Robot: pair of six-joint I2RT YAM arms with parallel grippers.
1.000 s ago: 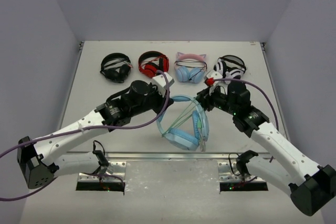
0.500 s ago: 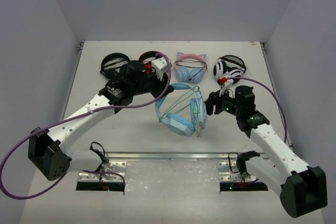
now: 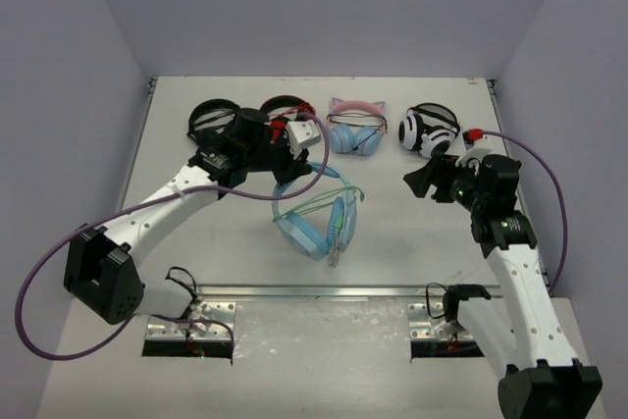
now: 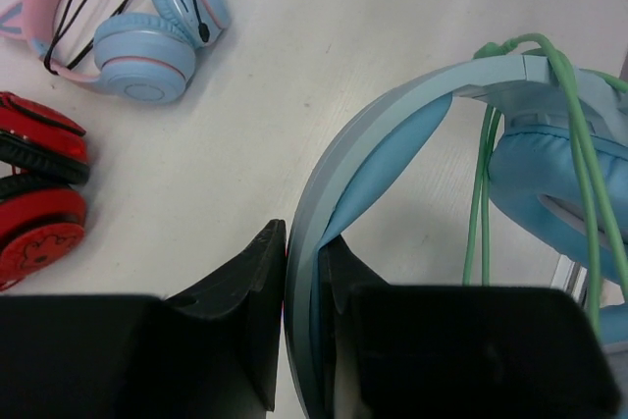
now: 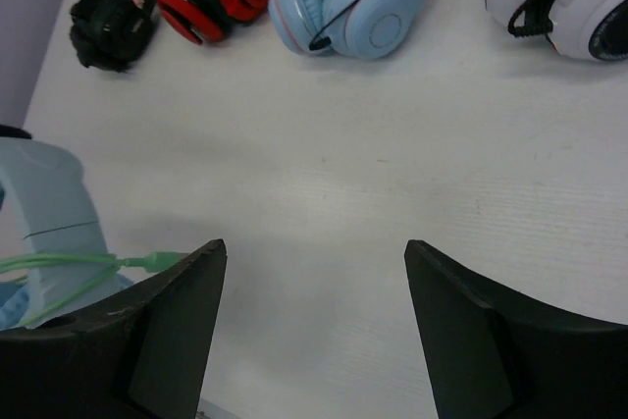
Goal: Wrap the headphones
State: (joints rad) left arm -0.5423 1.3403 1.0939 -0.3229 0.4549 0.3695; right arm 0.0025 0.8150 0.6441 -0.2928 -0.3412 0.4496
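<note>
The light-blue headphones (image 3: 316, 226) hang near the middle of the table, with the pale-green cable (image 3: 339, 223) looped around the band and earcups. My left gripper (image 3: 292, 172) is shut on the band's top; in the left wrist view its fingers (image 4: 257, 282) pinch the blue band (image 4: 392, 134) beside the green cable (image 4: 481, 213). My right gripper (image 3: 414, 182) is open and holds nothing, well to the right of the headphones. The right wrist view shows wide jaws over bare table (image 5: 314, 247), with an edge of the headphones (image 5: 49, 203) and the cable (image 5: 98, 264) at far left.
Along the back of the table lie a black pair (image 3: 214, 125), a red pair (image 3: 285, 110) partly behind my left arm, a pink cat-ear pair (image 3: 355, 130) and a white-and-black pair (image 3: 430, 130). A metal rail (image 3: 324, 291) runs along the near edge.
My right gripper opened and drew back to the right, away from the headphones. My left arm carried the headphones to the left and a little toward the back.
</note>
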